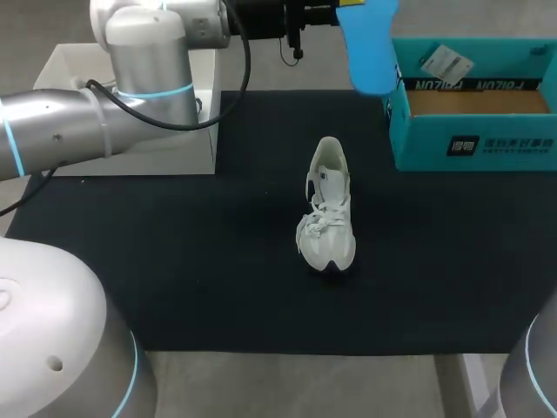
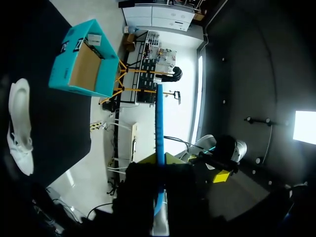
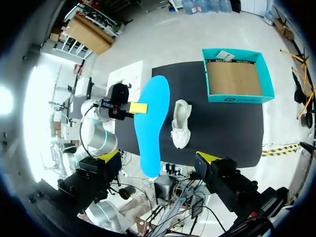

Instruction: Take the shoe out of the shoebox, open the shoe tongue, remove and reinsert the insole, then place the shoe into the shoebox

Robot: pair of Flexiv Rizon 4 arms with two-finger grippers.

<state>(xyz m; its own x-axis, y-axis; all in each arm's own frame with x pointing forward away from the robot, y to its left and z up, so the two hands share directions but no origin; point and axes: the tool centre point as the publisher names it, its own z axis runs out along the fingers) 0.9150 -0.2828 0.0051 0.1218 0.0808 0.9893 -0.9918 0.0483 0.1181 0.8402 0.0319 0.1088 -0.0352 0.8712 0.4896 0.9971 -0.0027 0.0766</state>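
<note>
The shoe (image 1: 329, 213) is out of the box (image 1: 474, 144), the left gripper (image 3: 133, 107) holds its insole (image 1: 370, 48), the right gripper (image 3: 158, 157) gapes wide, and putting both back is left.

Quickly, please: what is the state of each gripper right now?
Left gripper: closed on the blue insole.
Right gripper: open, holding nothing.

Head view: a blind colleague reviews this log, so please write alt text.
A white shoe lies in the middle of a black mat. The left arm holds a blue insole aloft beside the open teal shoebox at far right.
</note>
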